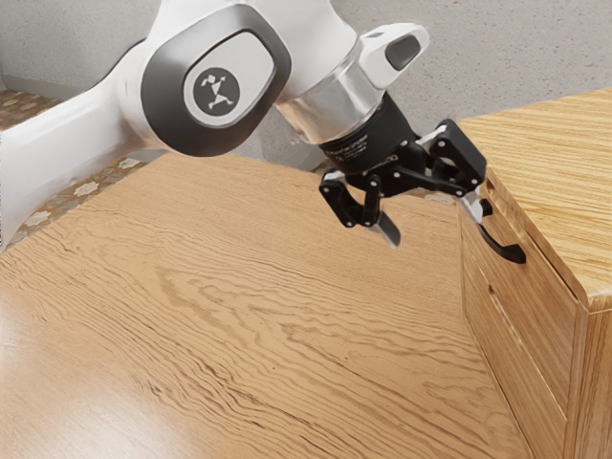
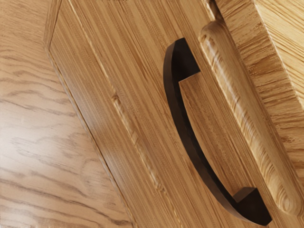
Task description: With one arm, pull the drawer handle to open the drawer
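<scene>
Pincer is spread wide open; nothing is gripped. The drawer handle is mounted on the drawer front, just beside the pincer's nearer fingertip, its long axis running along that front.

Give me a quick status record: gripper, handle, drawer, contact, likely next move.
gripper: open, level with the top drawer, beside the handle
handle: black curved bar on the drawer front, not between the fingers
contact: one fingertip is by the handle's upper end; cannot tell if it touches
drawer: looks shut, front flush with the cabinet
next: probably straddle the handle, close on it, then pull away from the cabinet
</scene>
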You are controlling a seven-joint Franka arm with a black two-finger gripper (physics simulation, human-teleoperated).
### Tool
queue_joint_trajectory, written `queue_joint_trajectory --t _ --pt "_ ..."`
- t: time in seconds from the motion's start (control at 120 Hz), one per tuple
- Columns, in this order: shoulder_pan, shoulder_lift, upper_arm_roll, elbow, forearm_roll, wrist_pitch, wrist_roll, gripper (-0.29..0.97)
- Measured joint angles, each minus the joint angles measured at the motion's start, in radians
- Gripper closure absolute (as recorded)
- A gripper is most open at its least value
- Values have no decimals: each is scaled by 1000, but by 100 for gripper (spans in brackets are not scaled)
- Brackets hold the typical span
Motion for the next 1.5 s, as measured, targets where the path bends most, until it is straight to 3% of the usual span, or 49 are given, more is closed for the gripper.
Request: queue_joint_trajectory --t 0.275,0.583,1.5 --pt "92 7 -26 -3 1 14 -81 0" --pt "35 35 -47 5 3 17 -136 0" --pt "41 98 -66 19 36 33 -195 0"
